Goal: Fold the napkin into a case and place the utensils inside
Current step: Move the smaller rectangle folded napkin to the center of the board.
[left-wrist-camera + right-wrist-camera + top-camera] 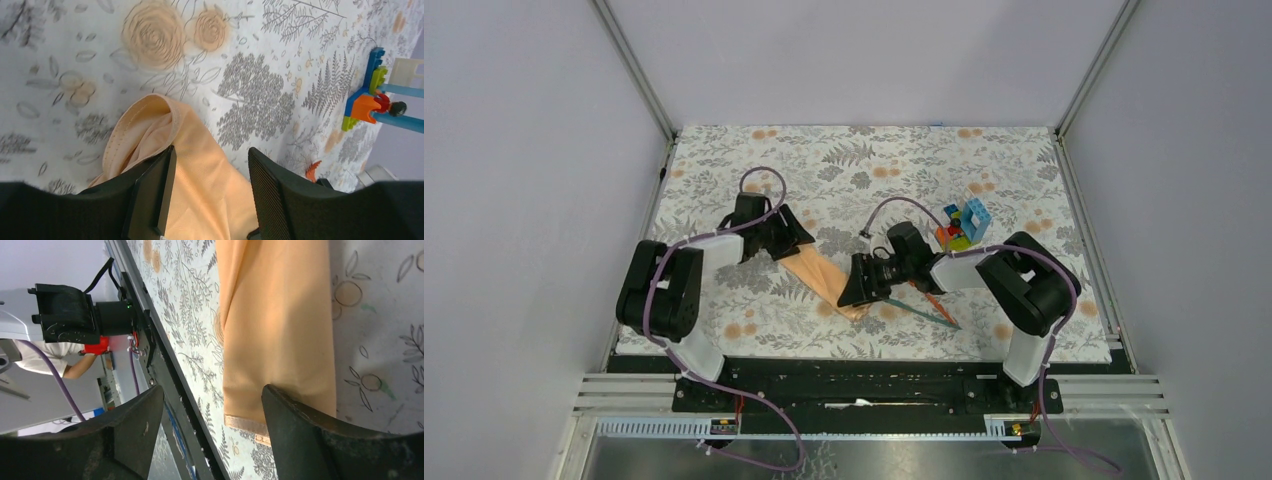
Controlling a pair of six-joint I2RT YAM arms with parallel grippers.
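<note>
The napkin (826, 283) lies on the mat as a long, narrow folded peach-orange strip, running diagonally between my two grippers. My left gripper (800, 241) is open over its far end. In the left wrist view the cloth (210, 195) fills the gap between the fingers (162, 185), with a raised fold (145, 120) just ahead of them. My right gripper (854, 293) is open at the strip's near end. Its wrist view shows the strip (280, 325) and its hemmed end (245, 423) by the right finger. The orange utensil (932, 300) and the teal utensil (929, 315) lie right of the napkin.
A cluster of multicoloured toy blocks (964, 225) stands on the floral mat (874, 160) behind the right arm, and also shows in the left wrist view (372, 100). The black front rail (165, 370) runs along the mat's near edge. Walls enclose the table on three sides.
</note>
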